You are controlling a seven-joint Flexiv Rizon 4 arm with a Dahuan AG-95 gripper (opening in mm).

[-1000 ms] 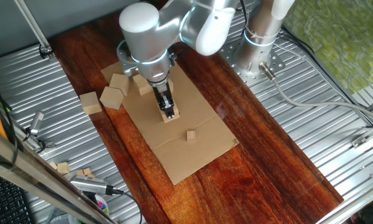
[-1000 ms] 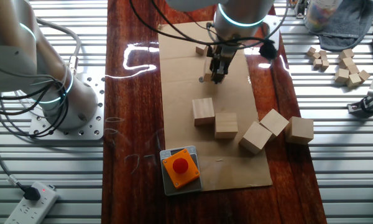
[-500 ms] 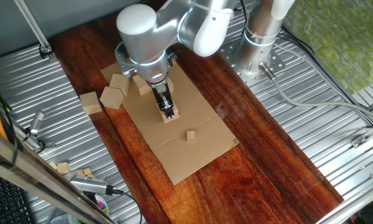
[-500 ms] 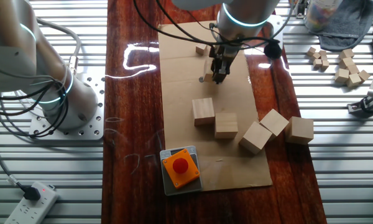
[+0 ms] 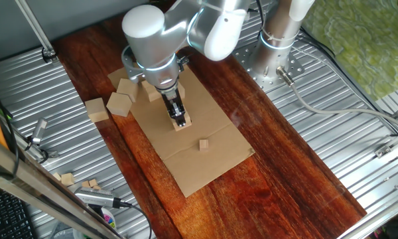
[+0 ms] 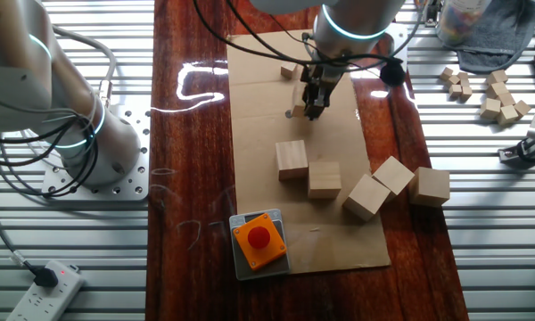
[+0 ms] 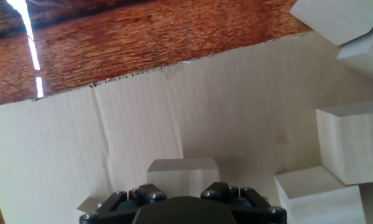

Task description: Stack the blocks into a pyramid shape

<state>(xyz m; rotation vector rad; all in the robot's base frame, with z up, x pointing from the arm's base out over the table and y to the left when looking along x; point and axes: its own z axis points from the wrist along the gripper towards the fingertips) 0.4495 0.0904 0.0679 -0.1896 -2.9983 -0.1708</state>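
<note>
Five blocks [image 6: 352, 183] are lying loose in a cluster on and beside the cardboard sheet [image 6: 259, 143] that covers the middle of the tabletop [image 6: 192, 134], two of them touching and none yet resting on another. I judge they are waiting there as stock while I am starting the bottom row on open cardboard, well apart from them. My tool [image 6: 312, 110] is pointing straight down at that spot, its tips right at a small block [image 7: 182, 175] sitting on the sheet. From the hand view that block is lying between my fingers, but I cannot tell whether I am squeezing it or standing slack around it. My arm is reaching over from the far end, wrist vertical above the sheet.
</note>
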